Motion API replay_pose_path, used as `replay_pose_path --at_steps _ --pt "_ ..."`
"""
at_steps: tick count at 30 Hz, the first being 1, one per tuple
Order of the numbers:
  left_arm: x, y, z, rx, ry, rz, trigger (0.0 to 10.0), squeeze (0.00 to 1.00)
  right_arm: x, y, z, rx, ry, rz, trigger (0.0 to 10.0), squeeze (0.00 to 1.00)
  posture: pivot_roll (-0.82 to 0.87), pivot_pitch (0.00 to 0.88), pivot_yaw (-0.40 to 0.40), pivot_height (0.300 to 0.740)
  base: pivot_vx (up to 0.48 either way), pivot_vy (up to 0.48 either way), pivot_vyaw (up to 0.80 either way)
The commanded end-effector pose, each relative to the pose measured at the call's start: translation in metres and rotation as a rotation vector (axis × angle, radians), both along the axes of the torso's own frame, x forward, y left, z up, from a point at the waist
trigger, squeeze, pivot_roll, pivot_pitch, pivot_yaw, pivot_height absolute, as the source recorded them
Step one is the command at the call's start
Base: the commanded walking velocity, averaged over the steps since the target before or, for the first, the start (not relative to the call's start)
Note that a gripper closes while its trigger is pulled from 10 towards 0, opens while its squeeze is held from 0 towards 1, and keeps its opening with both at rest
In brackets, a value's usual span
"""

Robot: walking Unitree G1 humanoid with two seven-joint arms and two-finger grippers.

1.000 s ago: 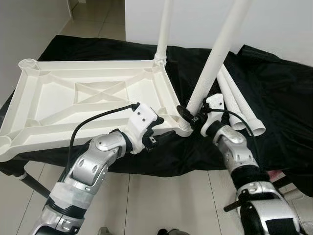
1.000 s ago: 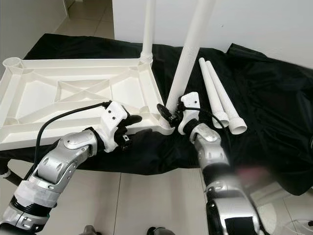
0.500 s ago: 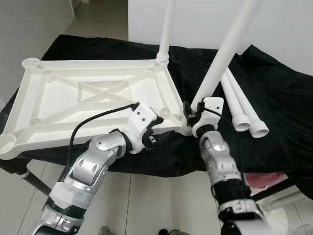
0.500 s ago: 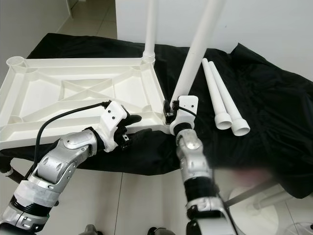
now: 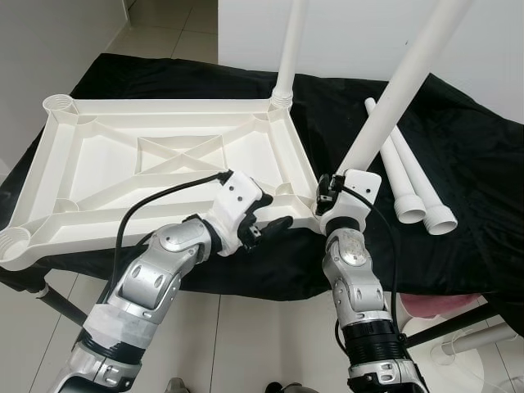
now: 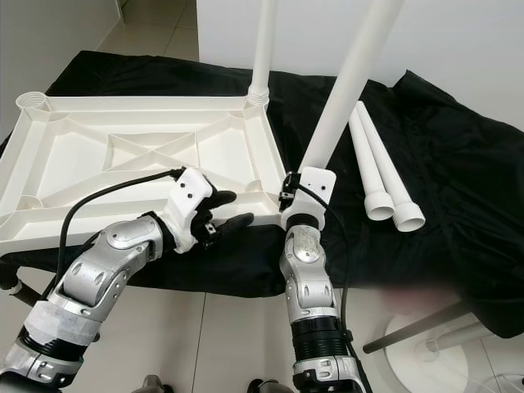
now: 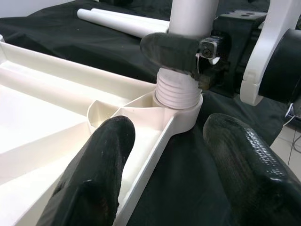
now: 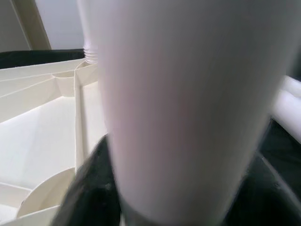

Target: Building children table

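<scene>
Two white plastic legs stand in the upturned tabletop (image 5: pixel 123 164), a rectangular moulded tray of ribbed white plastic with an X-braced centre panel and round threaded sockets at its corners. The far leg (image 5: pixel 291 49) rises upright from the far corner socket. The near leg (image 5: pixel 401 86) is a smooth tube that leans away from the tabletop; its ridged, threaded foot sits in the near corner socket (image 7: pixel 181 106).

The right gripper (image 5: pixel 327 190) is clenched on the near leg just above that socket, one black finger wrapped across the tube in the left wrist view. Its silver forearm rises almost vertically from below, the white wrist housing pressed close to the leg.

The left gripper (image 5: pixel 266 223) is released, its two thick, textured black fingers (image 7: pixel 94 183) spread either side of the tabletop's near rim, just short of the socket. Its arm is bent at the elbow and reaches in from the lower left, a black cable looping over it.

Beyond the right gripper, two spare legs (image 5: pixel 409 184) lie side by side, flared ends toward the robot.

Everything rests on a creased black cloth (image 5: pixel 475 164) covering a low surface. Pale glossy floor tiles and white walls surround it.
</scene>
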State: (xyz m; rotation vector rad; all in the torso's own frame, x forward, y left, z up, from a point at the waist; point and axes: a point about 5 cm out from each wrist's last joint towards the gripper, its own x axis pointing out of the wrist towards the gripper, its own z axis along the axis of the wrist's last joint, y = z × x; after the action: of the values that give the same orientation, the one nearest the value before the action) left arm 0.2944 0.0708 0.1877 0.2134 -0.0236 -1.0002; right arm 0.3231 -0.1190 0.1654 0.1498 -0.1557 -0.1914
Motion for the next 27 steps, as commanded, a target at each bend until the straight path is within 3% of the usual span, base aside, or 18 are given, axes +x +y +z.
replay_pose_path --at_steps 1,9,10,12,13,16,27 --pt "-0.001 -0.003 0.001 0.006 -0.003 -0.048 10.0 0.0 -0.004 -0.009 -0.01 0.016 0.033 -0.033 10.0 1.0 0.0 0.094 -0.077 0.74 0.0 0.0 0.0" --pt "-0.001 -0.004 0.001 0.009 -0.005 -0.05 10.0 0.0 -0.001 -0.01 -0.009 0.01 0.021 0.068 10.0 1.0 0.0 0.087 -0.077 0.74 0.0 0.0 0.0" --pt "-0.001 -0.004 0.001 0.008 -0.006 -0.051 10.0 0.0 0.001 -0.011 -0.008 -0.004 0.01 0.121 10.0 0.9 -0.01 0.082 -0.078 0.74 0.0 0.0 0.0" --pt "-0.001 -0.004 0.001 0.008 -0.006 -0.051 10.0 0.0 0.001 -0.011 -0.008 -0.004 0.01 0.121 10.0 0.9 -0.01 0.082 -0.078 0.74 0.0 0.0 0.0" --pt "-0.001 -0.004 0.001 0.008 -0.007 -0.052 10.0 0.0 0.002 -0.013 -0.008 -0.013 -0.003 0.172 10.0 0.0 -0.01 0.082 -0.078 0.74 0.0 0.0 0.0" --pt "0.0 -0.004 0.0 0.009 -0.007 -0.051 10.0 0.0 0.005 -0.016 -0.005 -0.046 -0.024 0.273 10.0 0.0 -0.01 0.08 -0.078 0.74 0.0 0.0 0.0" --pt "0.001 -0.005 0.0 0.01 -0.008 -0.051 10.0 0.0 0.016 -0.025 0.0 -0.184 -0.058 0.453 10.0 0.0 -0.01 0.083 -0.074 0.74 0.0 0.0 0.0"
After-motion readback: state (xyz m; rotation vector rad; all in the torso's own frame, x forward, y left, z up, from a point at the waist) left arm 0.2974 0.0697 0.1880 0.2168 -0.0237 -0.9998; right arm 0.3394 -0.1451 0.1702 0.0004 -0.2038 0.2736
